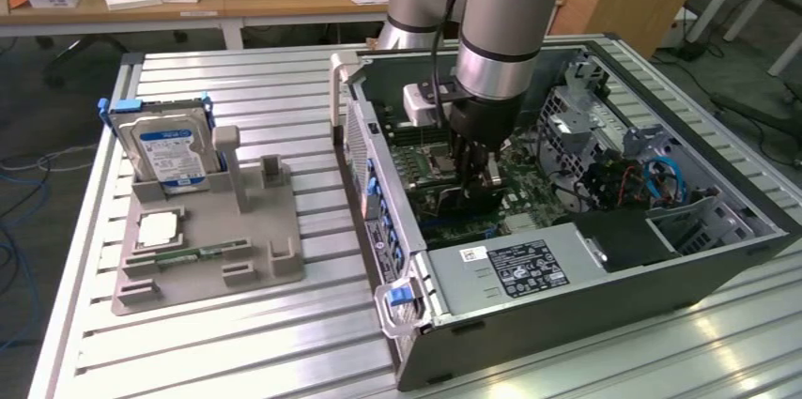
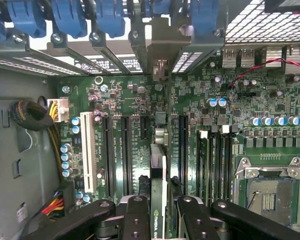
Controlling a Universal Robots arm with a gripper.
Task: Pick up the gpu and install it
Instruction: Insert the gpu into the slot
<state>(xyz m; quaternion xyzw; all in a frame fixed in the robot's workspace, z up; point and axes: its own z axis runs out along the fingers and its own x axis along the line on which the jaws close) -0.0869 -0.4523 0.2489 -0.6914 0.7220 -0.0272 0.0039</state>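
Hand [image 2: 162, 222]: inside open case [image 1: 602, 300]; fingers clamped on gpu [image 2: 158, 175], held edge-on over motherboard [image 2: 270, 115]; whether its lower edge meets a slot cannot be told; long slots [image 2: 125, 150] bare on either side; cable bundle [image 2: 35, 117] well apart by the case wall; drive [image 1: 169, 150] upright on worktop [image 1: 276, 343] outside.

A hard drive [image 1: 169, 148] stands upright in a grey holder [image 1: 266, 230].
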